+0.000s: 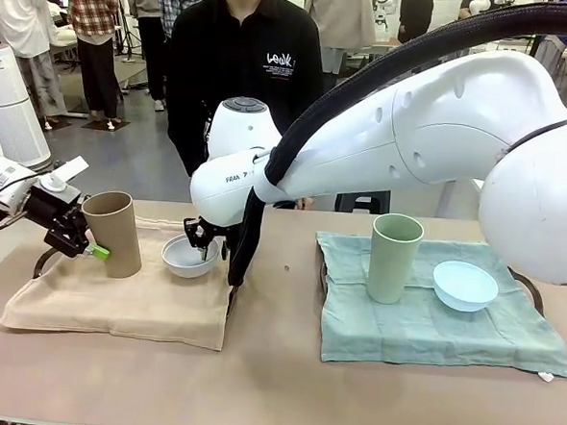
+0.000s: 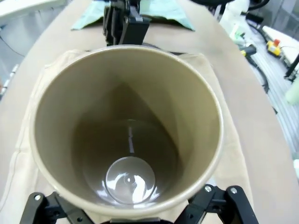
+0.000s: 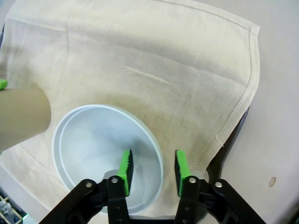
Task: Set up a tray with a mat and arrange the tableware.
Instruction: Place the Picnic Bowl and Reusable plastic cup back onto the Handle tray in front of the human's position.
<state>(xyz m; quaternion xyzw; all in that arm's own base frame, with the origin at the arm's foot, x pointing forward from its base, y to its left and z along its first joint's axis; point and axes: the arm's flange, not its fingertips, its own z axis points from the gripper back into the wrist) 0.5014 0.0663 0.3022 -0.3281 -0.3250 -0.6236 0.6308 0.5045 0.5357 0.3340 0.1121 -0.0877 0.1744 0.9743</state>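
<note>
Two mats lie on the table (image 1: 273,385) in the front view: on the beige mat (image 1: 114,303) stand the tan tumbler (image 1: 114,233) and the white bowl (image 1: 190,256), on the green mat (image 1: 431,313) the pale green tumbler (image 1: 394,258) and the light blue bowl (image 1: 465,285), while the left gripper (image 1: 81,242) flanks the tan tumbler's base and the right gripper (image 1: 208,239) hangs over the white bowl's right rim. Seen from the left wrist, the tan tumbler (image 2: 126,126) stands upright between the left gripper's (image 2: 135,217) widely spread fingers, though I cannot tell whether they touch its wall. Seen from the right wrist, the right gripper (image 3: 153,169) straddles the white bowl's (image 3: 93,149) rim with its green pads (image 3: 125,170) partly open, one inside and one outside, not visibly pinching it.
</note>
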